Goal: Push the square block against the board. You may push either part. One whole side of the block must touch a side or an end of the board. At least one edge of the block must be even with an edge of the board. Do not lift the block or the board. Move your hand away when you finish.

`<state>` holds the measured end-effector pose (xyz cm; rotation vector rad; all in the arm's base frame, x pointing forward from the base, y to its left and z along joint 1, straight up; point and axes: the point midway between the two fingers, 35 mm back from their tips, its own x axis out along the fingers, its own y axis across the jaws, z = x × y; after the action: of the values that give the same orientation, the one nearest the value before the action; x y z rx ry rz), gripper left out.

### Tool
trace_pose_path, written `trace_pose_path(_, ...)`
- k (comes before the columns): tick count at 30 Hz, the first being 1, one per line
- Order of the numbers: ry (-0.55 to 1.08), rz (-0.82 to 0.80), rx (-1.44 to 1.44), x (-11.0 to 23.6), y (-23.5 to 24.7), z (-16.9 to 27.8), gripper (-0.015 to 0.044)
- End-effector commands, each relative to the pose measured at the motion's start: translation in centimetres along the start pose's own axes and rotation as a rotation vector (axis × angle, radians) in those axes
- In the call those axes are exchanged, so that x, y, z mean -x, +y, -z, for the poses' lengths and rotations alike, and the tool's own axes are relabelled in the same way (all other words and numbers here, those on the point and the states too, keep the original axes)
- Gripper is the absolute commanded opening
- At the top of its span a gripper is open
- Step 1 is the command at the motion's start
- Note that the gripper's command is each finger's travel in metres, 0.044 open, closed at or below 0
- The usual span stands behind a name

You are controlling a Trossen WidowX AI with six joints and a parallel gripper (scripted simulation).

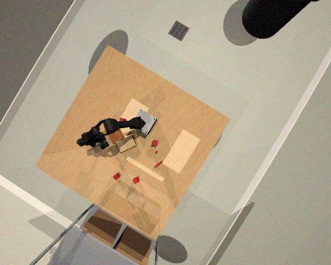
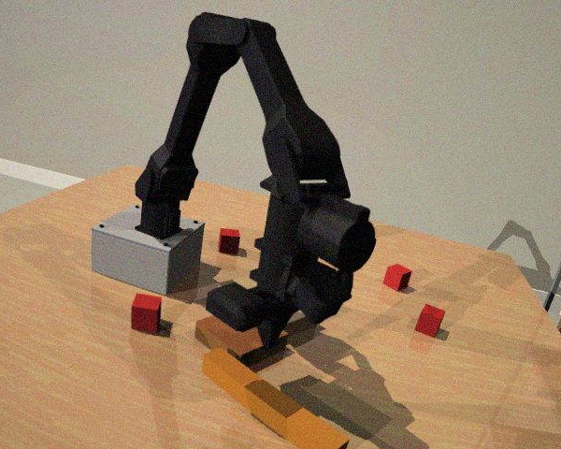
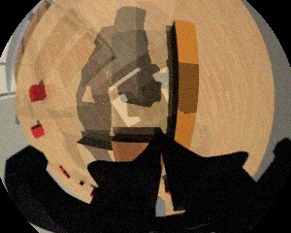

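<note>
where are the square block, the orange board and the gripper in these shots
square block point(image 2: 222, 333): exterior view, on its brown top face
orange board point(image 2: 271, 403): exterior view, on its top face near mid-length
gripper point(image 2: 269, 338): exterior view, at the shut fingertips by the block's edge
</note>
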<state>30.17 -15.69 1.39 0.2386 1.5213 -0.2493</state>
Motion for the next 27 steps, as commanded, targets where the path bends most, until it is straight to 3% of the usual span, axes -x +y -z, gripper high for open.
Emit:
trace_pose_path(1,0.007,0.002,-0.015,-3.9,-0.2,0.1,0.0000)
trace_pose_path(3,0.007,0.002,-0.016,-5.1,-0.2,0.1,0.0000)
trace_pose_path(27,0.009,0.002,-0.016,-5.0,-0.2,2.6,0.0000)
